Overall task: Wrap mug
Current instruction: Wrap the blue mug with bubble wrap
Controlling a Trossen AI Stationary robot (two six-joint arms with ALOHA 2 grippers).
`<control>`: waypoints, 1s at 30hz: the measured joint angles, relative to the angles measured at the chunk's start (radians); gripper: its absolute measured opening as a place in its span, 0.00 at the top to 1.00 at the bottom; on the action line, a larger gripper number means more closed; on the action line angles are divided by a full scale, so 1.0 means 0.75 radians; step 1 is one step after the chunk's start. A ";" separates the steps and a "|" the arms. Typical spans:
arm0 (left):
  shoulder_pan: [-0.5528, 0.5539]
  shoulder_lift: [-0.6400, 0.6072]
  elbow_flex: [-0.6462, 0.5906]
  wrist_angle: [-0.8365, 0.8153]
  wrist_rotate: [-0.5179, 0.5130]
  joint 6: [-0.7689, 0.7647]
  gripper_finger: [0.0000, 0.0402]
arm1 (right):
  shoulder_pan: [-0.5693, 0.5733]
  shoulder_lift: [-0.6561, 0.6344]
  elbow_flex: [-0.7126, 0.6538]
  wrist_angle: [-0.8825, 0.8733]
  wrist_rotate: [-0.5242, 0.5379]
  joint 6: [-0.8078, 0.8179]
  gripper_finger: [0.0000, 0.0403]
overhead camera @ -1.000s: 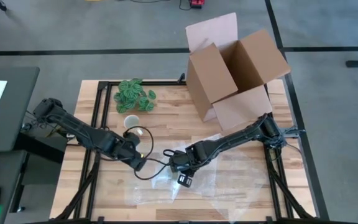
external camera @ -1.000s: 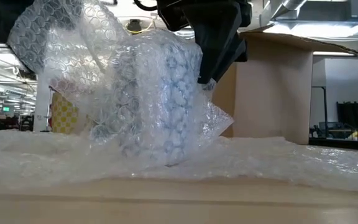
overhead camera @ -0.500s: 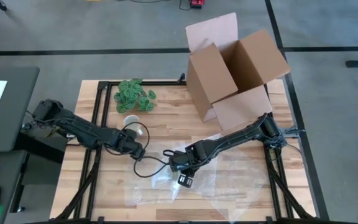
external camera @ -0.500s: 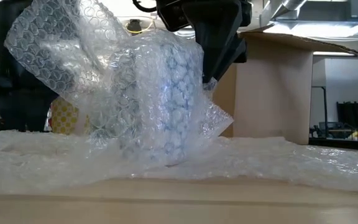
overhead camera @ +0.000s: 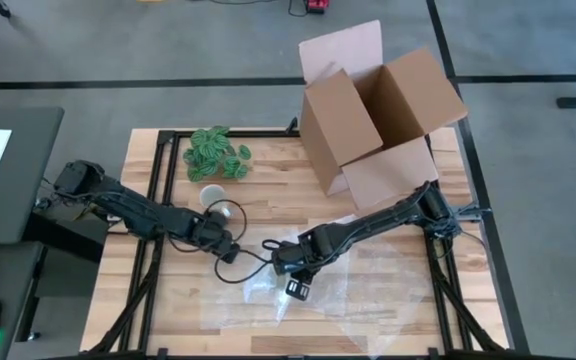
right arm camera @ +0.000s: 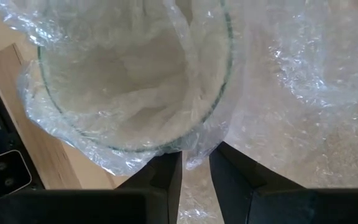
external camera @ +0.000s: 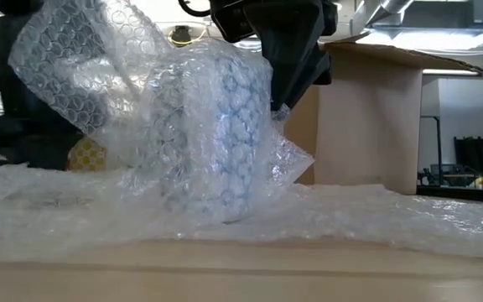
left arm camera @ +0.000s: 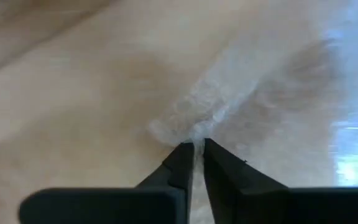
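Mug (external camera: 216, 134) blurred under bubble wrap (external camera: 82, 75), handle not discernible. Upright, mouth up, near table (overhead camera: 268, 205) centre. Right gripper (right arm camera: 194, 163) clamps rim through wrap; left gripper (left arm camera: 194, 152) pinches wrap edge.

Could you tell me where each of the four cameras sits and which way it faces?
High: overhead, straight down; both arms, left gripper, right gripper, cardboard box.
Low: table height, level across; bubble wrap around the mug, arm above.
Left wrist: past its fingers pinching wrap.
Right wrist: past its fingers down into the mug.
Low and right wrist share the mug.
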 joint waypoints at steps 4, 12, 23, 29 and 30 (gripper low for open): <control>-0.024 -0.028 0.137 -0.024 -0.009 0.087 1.00 | -0.007 0.000 0.000 -0.002 0.003 -0.010 0.83; -0.093 -0.051 0.464 -0.096 -0.142 0.185 1.00 | -0.007 0.000 0.000 0.000 0.007 -0.023 0.83; -0.107 -0.028 0.542 0.205 -0.191 0.287 1.00 | -0.016 -0.003 0.001 0.042 0.020 -0.004 0.83; -0.143 0.044 0.541 0.420 -0.190 0.333 1.00 | -0.015 -0.008 0.001 0.026 0.028 0.012 0.83; -0.149 0.060 0.541 0.439 -0.187 0.335 1.00 | -0.013 -0.009 0.000 0.015 0.031 0.015 0.83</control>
